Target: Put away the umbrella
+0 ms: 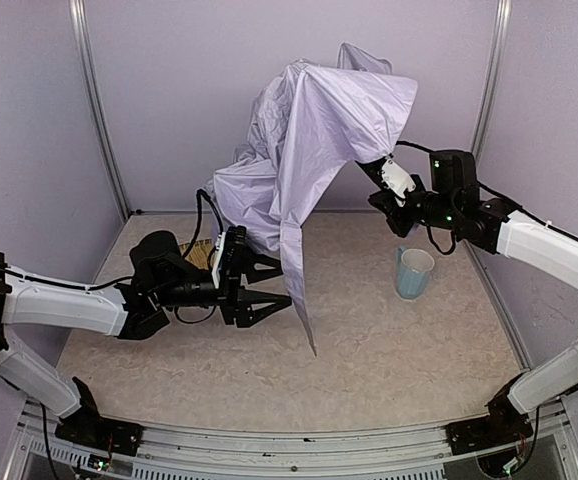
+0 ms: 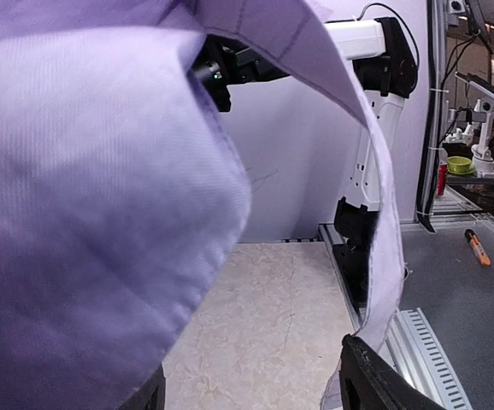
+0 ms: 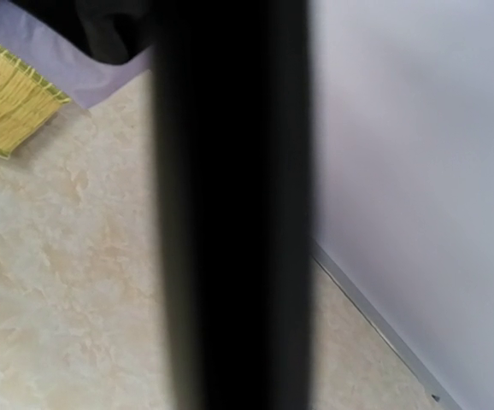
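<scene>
L gripper (image 1: 284,287) high over table (image 1: 389,370), jaws wide, tips by hanging hem, tray (image 1: 200,257) behind it, umbrella (image 1: 319,120) draped mid-air at centre, R gripper (image 1: 394,182) clamped on its upper-right edge, mug (image 1: 414,272) below

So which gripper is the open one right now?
The left gripper, beside the umbrella's hanging fabric, jaws spread. The right gripper is shut, holding the umbrella up.

Left arm (image 1: 64,305) and right arm (image 1: 554,250): white link shells between black joint housings, black cables looping at the wrists, green lights on the right wrist, black tapered left gripper (image 1: 287,288).
</scene>
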You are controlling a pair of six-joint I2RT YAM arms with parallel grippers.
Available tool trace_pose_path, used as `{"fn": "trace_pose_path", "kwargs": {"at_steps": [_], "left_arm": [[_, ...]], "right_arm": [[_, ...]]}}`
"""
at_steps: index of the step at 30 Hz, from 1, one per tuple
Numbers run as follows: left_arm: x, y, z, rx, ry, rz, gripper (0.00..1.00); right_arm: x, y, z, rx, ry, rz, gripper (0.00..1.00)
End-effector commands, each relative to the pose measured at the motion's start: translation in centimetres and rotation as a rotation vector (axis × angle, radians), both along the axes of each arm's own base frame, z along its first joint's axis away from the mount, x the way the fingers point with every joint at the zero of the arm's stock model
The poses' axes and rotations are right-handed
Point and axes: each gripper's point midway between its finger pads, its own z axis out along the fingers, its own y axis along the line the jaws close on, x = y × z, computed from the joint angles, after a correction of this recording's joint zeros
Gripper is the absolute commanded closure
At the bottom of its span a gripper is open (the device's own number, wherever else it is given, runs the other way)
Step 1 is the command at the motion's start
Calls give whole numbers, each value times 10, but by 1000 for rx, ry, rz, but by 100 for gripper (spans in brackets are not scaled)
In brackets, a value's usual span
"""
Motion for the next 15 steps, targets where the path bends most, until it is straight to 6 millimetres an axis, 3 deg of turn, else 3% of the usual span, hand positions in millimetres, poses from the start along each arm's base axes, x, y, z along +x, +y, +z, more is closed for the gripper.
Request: {"fn": "trace_pose_path", "kwargs": {"at_steps": [1, 5, 15], "left_arm": [[-13, 7, 22, -64, -48, -65, 29], [-17, 17, 24, -76, -58, -92, 30], [-32, 10, 13, -46, -39, -177, 29]], "right_arm": [[-4, 5, 47, 70, -113, 22, 100], [-9, 10, 49, 63, -122, 66, 100], [-6, 15, 59, 61, -138, 89, 100]]}}
